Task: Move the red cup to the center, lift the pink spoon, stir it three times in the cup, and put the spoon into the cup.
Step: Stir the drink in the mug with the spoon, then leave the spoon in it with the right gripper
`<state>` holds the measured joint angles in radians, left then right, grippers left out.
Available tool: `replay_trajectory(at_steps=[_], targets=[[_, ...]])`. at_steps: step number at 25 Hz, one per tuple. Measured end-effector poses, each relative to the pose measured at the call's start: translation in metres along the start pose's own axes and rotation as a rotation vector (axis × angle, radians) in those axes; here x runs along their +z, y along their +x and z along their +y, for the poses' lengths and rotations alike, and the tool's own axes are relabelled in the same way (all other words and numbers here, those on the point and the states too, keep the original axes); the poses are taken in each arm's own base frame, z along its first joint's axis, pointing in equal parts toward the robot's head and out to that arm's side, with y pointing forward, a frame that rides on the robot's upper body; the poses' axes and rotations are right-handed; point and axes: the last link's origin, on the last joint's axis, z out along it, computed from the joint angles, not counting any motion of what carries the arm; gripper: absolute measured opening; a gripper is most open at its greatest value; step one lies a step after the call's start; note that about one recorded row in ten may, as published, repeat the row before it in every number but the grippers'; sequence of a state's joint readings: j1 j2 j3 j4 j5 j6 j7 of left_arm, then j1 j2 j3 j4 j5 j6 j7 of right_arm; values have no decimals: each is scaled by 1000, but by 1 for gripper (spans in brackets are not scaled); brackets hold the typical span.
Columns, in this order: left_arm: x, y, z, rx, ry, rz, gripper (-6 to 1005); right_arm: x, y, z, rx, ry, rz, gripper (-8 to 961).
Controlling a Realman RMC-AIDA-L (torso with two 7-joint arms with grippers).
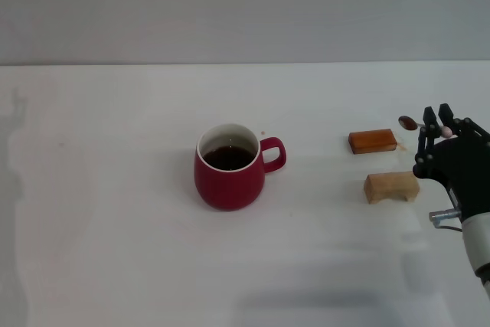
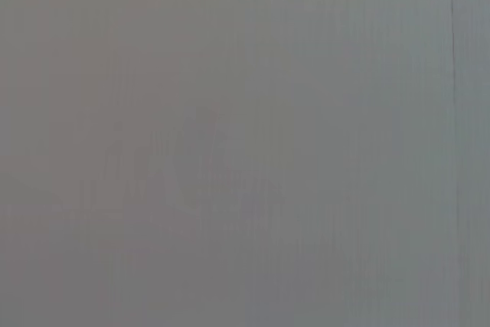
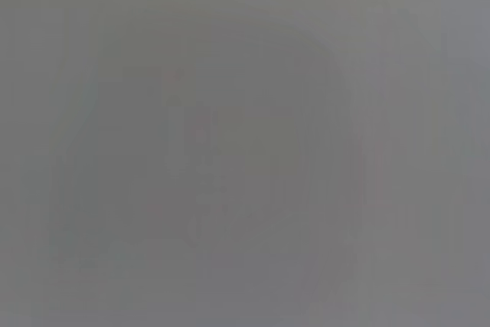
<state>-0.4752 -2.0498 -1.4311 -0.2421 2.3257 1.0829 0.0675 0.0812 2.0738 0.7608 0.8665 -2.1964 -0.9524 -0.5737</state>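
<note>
In the head view the red cup (image 1: 229, 168) stands near the middle of the white table (image 1: 115, 189). Dark liquid shows inside it and its handle points right. At the right edge my right gripper (image 1: 437, 112) is shut on the pink spoon (image 1: 409, 122). The spoon's grey bowl sticks out to the left of the fingers, and a bit of pale pink handle shows between them. The spoon is well to the right of the cup, over the far side of the blocks. My left gripper is out of view. Both wrist views show only flat grey.
A reddish-brown block (image 1: 373, 141) and a light tan block (image 1: 391, 187) lie on the table just left of the right gripper. A grey wall rises behind the table's far edge.
</note>
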Motion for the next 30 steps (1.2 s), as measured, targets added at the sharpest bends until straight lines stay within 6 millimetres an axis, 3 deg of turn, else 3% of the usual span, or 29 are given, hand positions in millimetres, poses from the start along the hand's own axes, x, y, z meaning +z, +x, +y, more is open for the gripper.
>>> replay_trajectory(at_steps=[30], targets=[[-1, 1, 1, -16, 0, 5, 832, 18, -30, 21, -16, -65, -85, 132]])
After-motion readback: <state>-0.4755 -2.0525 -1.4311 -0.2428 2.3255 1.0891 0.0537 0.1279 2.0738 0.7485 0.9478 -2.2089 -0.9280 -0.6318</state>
